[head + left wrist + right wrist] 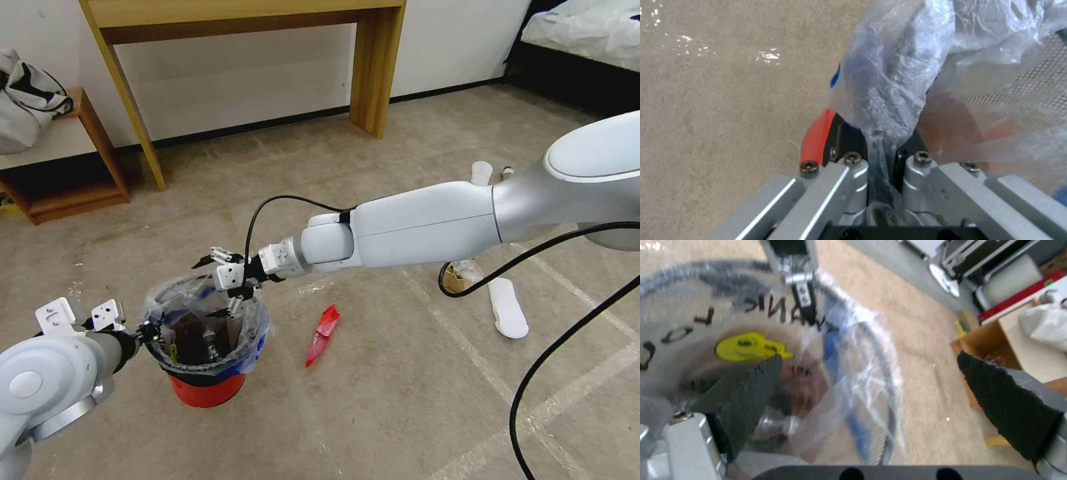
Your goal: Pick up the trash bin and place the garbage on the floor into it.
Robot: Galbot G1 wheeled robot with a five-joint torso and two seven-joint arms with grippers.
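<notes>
Pinching the trash bin (pixel 207 390) rim and slippery liner, left gripper (pixel 148 331) holds light, stiff plastic; right gripper (pixel 230 293) spread above.

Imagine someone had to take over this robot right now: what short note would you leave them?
Left gripper: shut on the rim of the trash bin, pinching its clear plastic liner; the bin is at the robot's front left.
Right gripper: open and empty over the bin's mouth, one finger inside the rim, the other outside.
Done: the bin already holds some garbage.
Left: a red wrapper lies on the floor just right of the bin; a white slipper and a few small bits lie farther right, under the right arm.
</notes>
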